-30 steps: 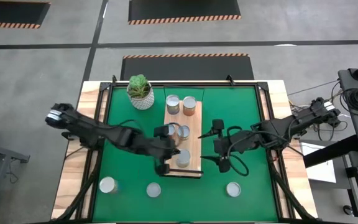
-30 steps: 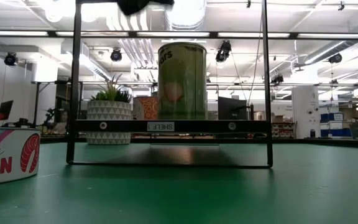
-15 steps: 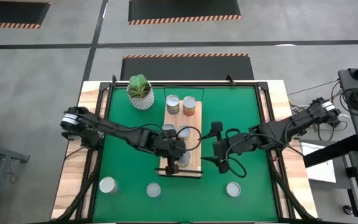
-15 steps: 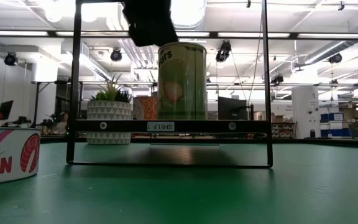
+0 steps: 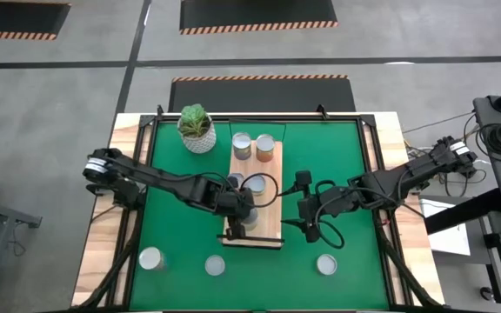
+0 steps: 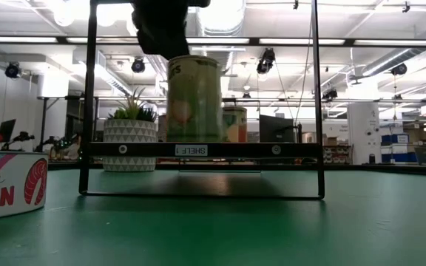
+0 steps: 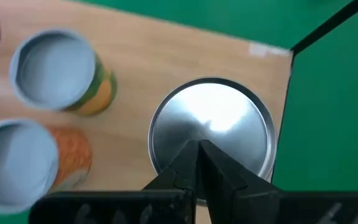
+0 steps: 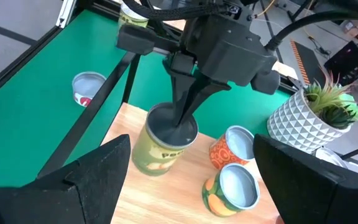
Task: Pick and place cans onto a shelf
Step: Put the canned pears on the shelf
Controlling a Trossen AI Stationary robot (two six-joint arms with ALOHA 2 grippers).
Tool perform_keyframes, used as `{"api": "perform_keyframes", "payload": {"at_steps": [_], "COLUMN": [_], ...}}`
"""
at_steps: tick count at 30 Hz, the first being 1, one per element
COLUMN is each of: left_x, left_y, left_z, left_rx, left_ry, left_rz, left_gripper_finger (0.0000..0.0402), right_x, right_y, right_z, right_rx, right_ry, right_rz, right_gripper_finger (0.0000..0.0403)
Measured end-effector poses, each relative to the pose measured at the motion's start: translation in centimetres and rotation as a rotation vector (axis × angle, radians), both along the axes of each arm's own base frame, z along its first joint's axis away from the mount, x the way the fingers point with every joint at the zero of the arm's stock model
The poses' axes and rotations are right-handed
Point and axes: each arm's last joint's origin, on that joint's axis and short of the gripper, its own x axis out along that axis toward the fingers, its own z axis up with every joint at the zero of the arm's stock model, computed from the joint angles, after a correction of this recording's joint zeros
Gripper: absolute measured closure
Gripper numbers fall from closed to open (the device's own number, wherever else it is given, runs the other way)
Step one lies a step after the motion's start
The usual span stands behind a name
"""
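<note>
Right wrist view shows the left gripper straight above the green can, fingers together, tips pressing its lid. That can stands upright at the shelf end, beside two others. The right gripper, fingers apart, waits just beside.

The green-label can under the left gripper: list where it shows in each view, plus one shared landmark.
High view: green-label can at the shelf's near end, mostly hidden by the left gripper.
Low view: can left of centre on the shelf.
Left wrist view: silver top, shut fingertips pressing on it.
Right wrist view: can beneath the gripper.
Landmark: the plant pot, absent from the left wrist view.
</note>
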Motion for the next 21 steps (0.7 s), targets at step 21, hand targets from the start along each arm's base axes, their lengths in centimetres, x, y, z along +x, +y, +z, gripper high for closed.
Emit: {"api": "perform_keyframes", "payload": {"at_steps": [21], "left_x": [-1.5], "left_y": [-1.5], "left_z": [0.9], "left_rx": [-0.046], "left_ry": [0.131], "left_rz": [0.048], "left_gripper_finger": [0.0402], "right_x": [0.0], "right_y": [0.0], "right_z": [-0.1], "right_rx": [0.001], "right_ry": [0.008], "right_rz": [-0.001], "right_gripper_finger": [0.0076]}}
